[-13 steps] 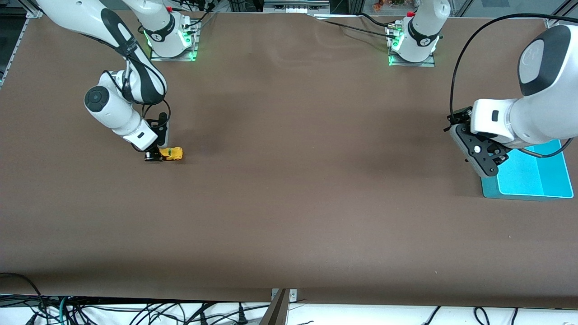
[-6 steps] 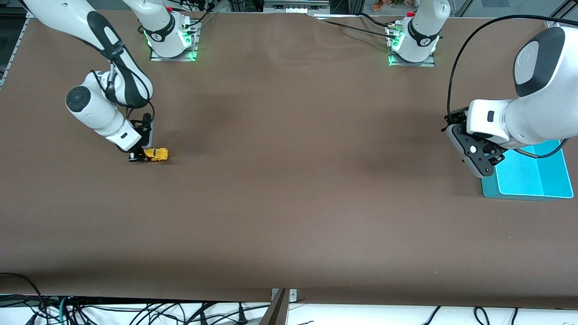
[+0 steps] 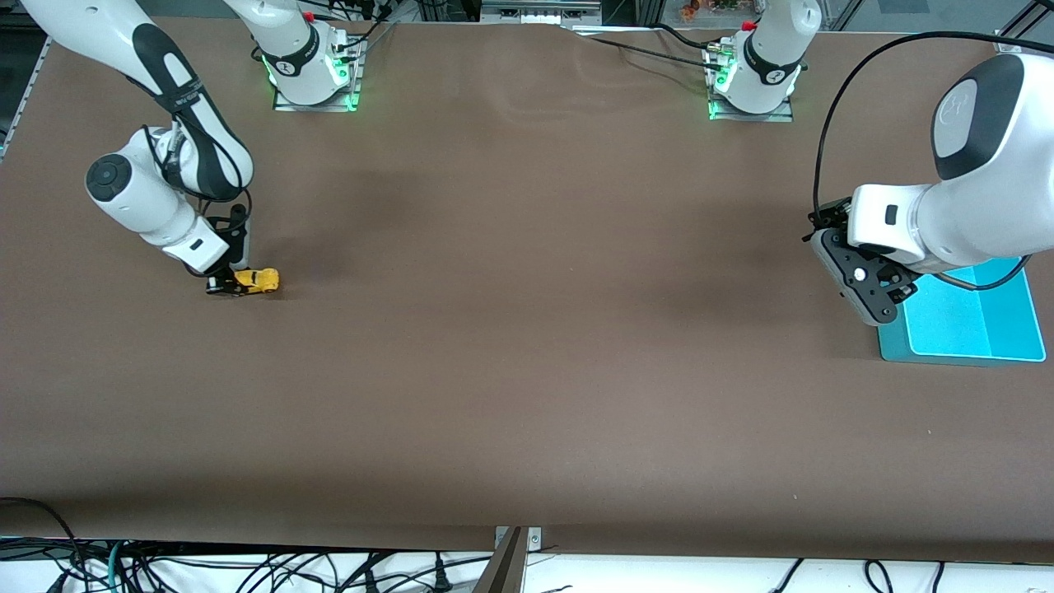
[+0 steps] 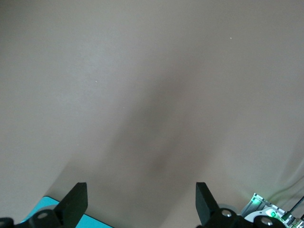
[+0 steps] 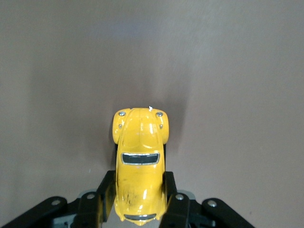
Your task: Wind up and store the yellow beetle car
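Dragging the tiny bright yellow rounded toy car (image 3: 257,281) backward toward the right arm's table end, right gripper (image 3: 233,285) clamped on its sides. Likely winding the spring. Left gripper (image 4: 141,202) spread wide, waiting over the turquoise plastic tray (image 3: 1000,313).

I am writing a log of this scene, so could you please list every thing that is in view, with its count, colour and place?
small rounded yellow toy beetle car: one, bright yellow with dark windows, on the table toward the right arm's end, held between the right gripper's fingers.
flat turquoise tray: one, turquoise, at the left arm's end of the table.
brown table surface: one, brown, under everything.
right gripper: one, black, low at the table, shut on the car.
left gripper: one, black, fingers open, over the tray's edge; this arm waits.
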`<state>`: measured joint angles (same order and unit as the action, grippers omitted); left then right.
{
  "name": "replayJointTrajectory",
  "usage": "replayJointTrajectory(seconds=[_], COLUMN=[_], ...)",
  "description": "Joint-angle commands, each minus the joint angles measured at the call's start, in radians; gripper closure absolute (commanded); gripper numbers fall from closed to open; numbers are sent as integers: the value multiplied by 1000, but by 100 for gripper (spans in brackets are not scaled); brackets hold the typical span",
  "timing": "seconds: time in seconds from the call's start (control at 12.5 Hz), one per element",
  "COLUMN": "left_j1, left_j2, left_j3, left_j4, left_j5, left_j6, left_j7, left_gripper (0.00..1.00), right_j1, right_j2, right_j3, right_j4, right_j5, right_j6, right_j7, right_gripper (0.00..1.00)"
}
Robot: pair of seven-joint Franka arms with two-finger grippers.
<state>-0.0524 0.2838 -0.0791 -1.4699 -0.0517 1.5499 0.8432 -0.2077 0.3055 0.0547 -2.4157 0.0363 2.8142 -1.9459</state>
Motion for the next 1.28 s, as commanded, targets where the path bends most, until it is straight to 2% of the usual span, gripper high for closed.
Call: replayJointTrajectory(seconds=[0.0, 0.96, 1.2], left_j1=[-1, 11, 11], left_j2=[-46, -46, -46], left_j3=[4, 4, 4], left_j4=[-67, -115, -125], left_j5=[3, 3, 3], left_j6=[32, 32, 39], left_j7=[25, 137, 172], left_gripper=[0, 0, 0], right_j1=[-19, -53, -53], right_j2=[38, 49, 44], right_j3=[-33, -49, -42], right_j4=[-11, 9, 33], right_j5=[8, 34, 34], right_j6=[-4, -5, -42], right_j7=[-79, -50, -34], right_gripper=[100, 99, 65])
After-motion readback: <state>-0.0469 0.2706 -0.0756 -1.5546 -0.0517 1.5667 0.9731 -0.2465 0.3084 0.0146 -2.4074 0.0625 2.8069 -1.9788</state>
